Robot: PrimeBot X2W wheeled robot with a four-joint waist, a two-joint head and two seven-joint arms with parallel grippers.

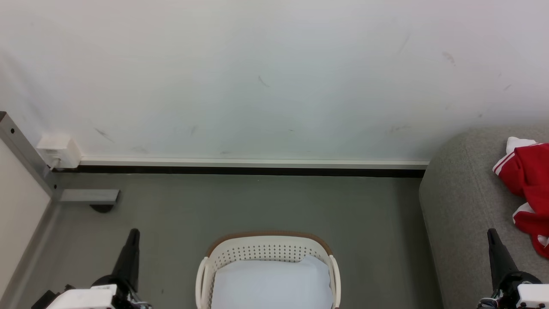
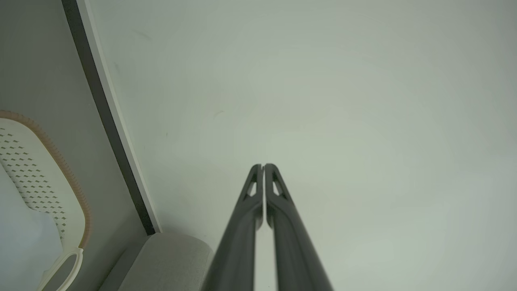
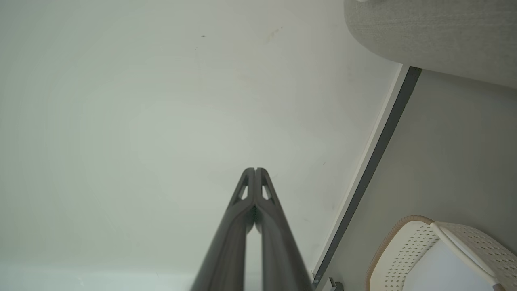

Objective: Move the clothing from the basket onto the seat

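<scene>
Clothing [image 1: 529,189], bright red with white stripes, is lying crumpled on the grey seat [image 1: 463,201] at the right edge of the head view. Left of the seat and apart from it, the cream basket [image 1: 261,251] is sitting on the grey floor [image 1: 257,201] near the white wall [image 1: 274,77], holding a pale flat sheet [image 1: 272,283]. The left gripper [image 1: 134,234] and right gripper [image 1: 491,234] are hovering at either side of the basket, each with fingers pressed together and gripping nothing.

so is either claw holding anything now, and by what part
Nothing is held. The left claw and right claw are both shut and empty; the bright red fabric garment lies on the light grey upholstered sofa.
</scene>
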